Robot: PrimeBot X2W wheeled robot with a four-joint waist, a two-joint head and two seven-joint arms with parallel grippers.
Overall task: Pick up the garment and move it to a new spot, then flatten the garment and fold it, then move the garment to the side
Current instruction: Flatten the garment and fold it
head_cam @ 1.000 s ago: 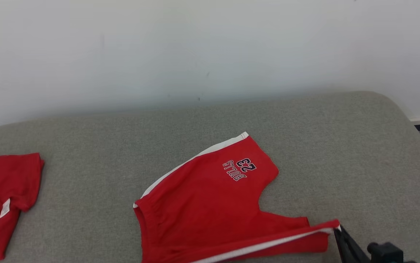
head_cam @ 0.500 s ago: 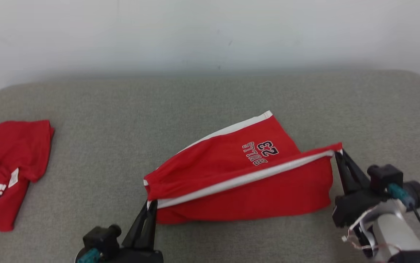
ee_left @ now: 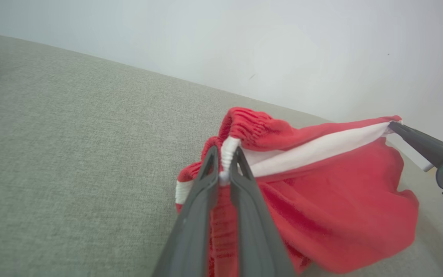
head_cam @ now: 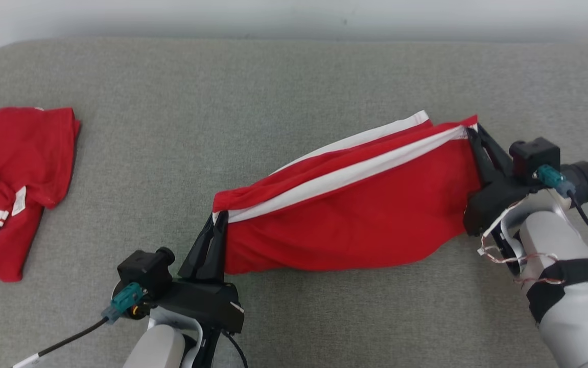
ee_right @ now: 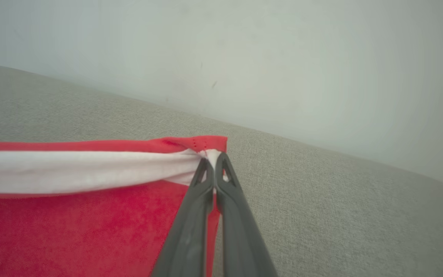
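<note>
Step in hand, as judged: the fold; the red knit shorts with white side stripes [head_cam: 355, 220] are held up along one striped edge, apparently to carry that half over the other.

Left gripper [head_cam: 220, 217]: fingers clamped on the gathered elastic waistband corner, white stripe end pinched between them (clear in the left wrist view); right gripper [head_cam: 470, 130]: fingers pressed together on the hem corner of the same stripe.

Location: shorts hang stretched between the two grippers, right of centre on the grey woven padded surface [head_cam: 222, 102]; lower cloth sags and looks to rest on the pad; a second striped edge lies just behind the held one.

Look: soft, limp, creased near the waistband; held edge fairly taut, belly of fabric bulging below.

Next move calls for: lowering both corners together onto the far striped edge, edges matched, tension kept even; release only once flat.

Crumpled red and white garment [head_cam: 18, 153] lies well apart at far left.
</note>
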